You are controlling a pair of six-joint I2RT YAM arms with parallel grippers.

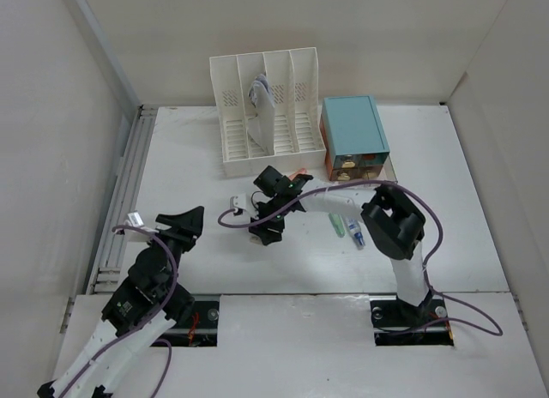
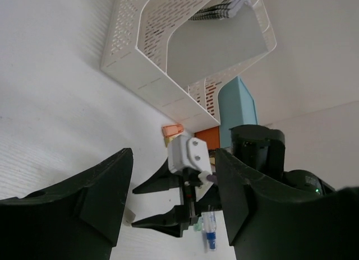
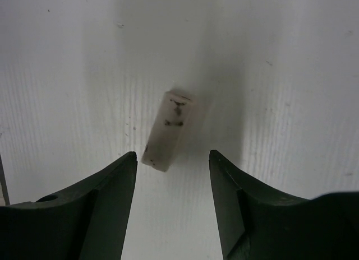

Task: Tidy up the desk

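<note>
Right tool half-open, empty, low over the desk and a small white block; left tool half-open, empty.

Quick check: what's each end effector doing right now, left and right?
Left end effector: open, holding nothing.
Right end effector: open, with a small white block lying ahead of it, not gripped.

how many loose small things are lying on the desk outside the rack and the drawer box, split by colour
white eraser: 1
orange piece: 1
green tube: 1
blue-capped tube: 1
yellow piece: 1
total: 5
</note>
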